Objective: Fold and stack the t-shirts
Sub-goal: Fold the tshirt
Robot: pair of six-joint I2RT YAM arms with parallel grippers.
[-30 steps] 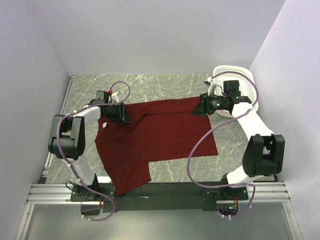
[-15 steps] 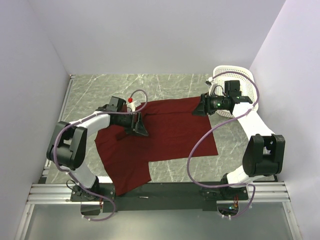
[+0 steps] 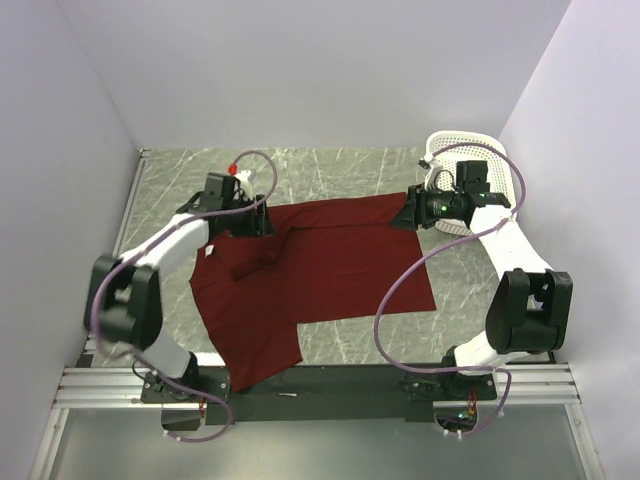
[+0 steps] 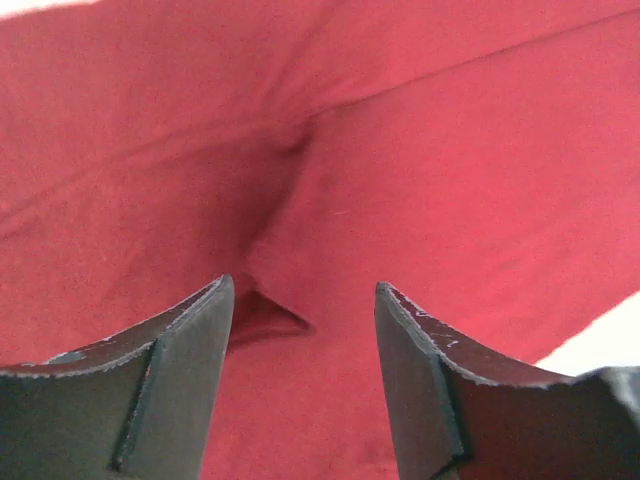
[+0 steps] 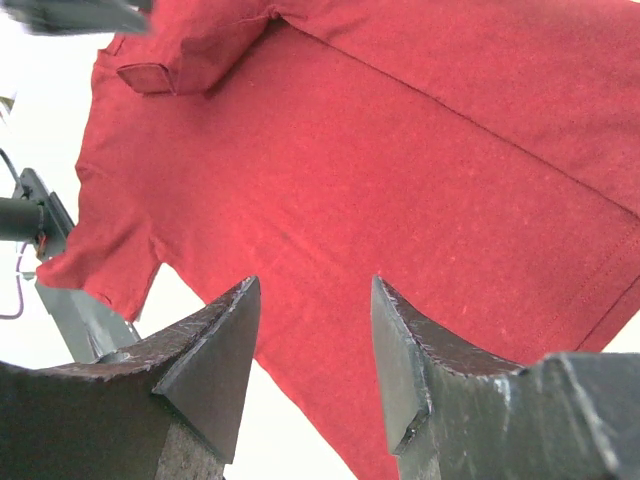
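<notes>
The plain maroon cotton t-shirt (image 3: 320, 270) lies spread on the grey-green marbled counter (image 3: 330, 170). Both claws are spread and hold nothing: the left claw (image 4: 305, 300) over a crease, the right claw (image 5: 315, 290) above the far corner. I'd pinch one layer only, evenly. Plain pale walls all round, and a white plastic mesh basket (image 3: 470, 140) far right.

Soft, even light fills the sharp overhead view, shadows faint. In both wrist views the table (image 5: 30, 150) burns out to pure white, at 9 o'clock in the right one, 4 o'clock in the left, and the t-shirt (image 4: 450, 150) looks oversaturated red
</notes>
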